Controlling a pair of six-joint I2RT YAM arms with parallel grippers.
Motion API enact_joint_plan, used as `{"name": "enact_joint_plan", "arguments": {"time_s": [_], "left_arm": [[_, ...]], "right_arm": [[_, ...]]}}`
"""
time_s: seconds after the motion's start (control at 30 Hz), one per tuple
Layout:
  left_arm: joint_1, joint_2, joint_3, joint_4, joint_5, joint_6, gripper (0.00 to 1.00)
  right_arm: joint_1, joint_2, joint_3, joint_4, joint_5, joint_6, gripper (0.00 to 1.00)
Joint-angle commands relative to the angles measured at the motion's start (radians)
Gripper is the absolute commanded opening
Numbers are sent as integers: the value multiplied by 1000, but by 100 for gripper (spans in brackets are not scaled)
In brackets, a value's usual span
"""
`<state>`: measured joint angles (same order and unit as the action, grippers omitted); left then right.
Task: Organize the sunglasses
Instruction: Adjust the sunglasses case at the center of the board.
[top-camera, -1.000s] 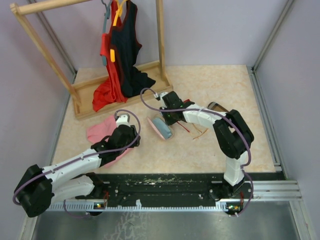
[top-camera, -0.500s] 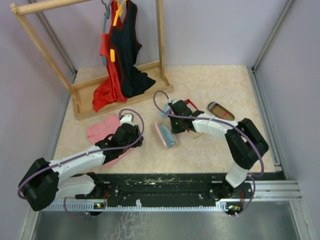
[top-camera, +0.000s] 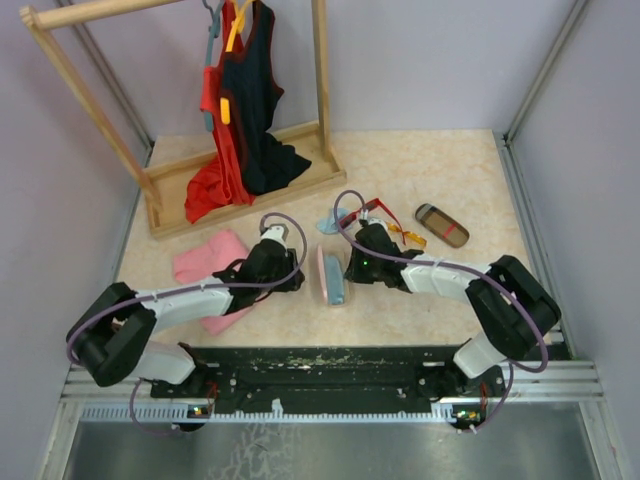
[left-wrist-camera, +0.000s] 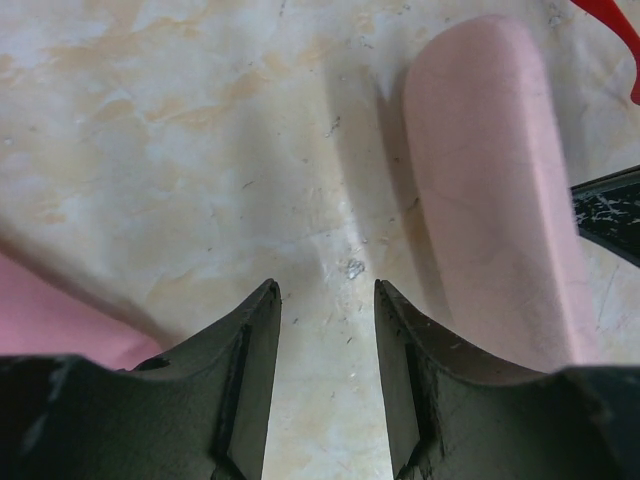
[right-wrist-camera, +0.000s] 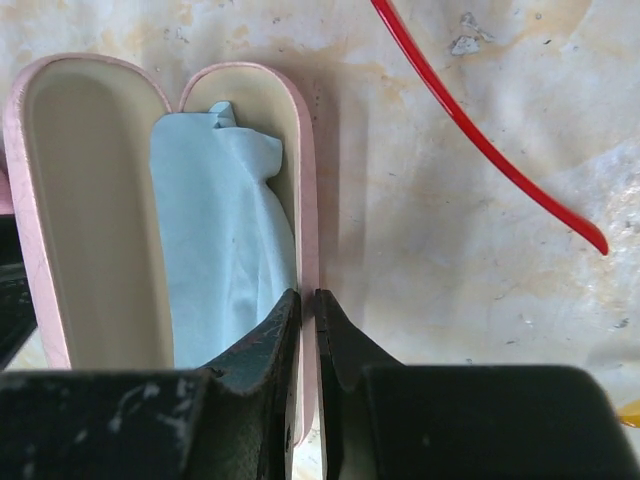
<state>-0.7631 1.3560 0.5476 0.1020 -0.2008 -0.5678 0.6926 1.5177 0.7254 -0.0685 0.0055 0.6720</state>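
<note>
Top: red sunglasses (top-camera: 372, 208) and yellow sunglasses (top-camera: 410, 238) mid-table, nearer far edge. Open case (top-camera: 323, 275) sits between left gripper (top-camera: 298, 280) and right gripper (top-camera: 347, 270).
Left wrist: left gripper half-open, empty.
Right wrist: right gripper pinching case wall, cloth (right-wrist-camera: 220, 230) inside.

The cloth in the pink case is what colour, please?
The cloth is light blue; right wrist view.

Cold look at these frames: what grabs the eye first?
The wooden rack hung with red and black garments at the back left. Then the open pink case mid-table, a light blue cloth inside it. The right gripper pinches the case's rim, and the left gripper hovers open beside it.
</note>
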Motion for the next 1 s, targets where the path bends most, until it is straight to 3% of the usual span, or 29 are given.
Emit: {"name": "enact_joint_plan", "arguments": {"time_s": [0.0,0.5,0.83,0.97], "left_arm": [[6,46,57,69,64,11,49],[5,113,111,69,78,31,49],[5,118,144,52,94,49,49],[6,119,153,48,102,53,49]], "right_arm": [[15,-31,-10,167,14,90,10],[19,-69,15,101,45,33,32],[19,-101,41,-4,119,-73,38],[20,-118,34,15,76,-124,38]]}}
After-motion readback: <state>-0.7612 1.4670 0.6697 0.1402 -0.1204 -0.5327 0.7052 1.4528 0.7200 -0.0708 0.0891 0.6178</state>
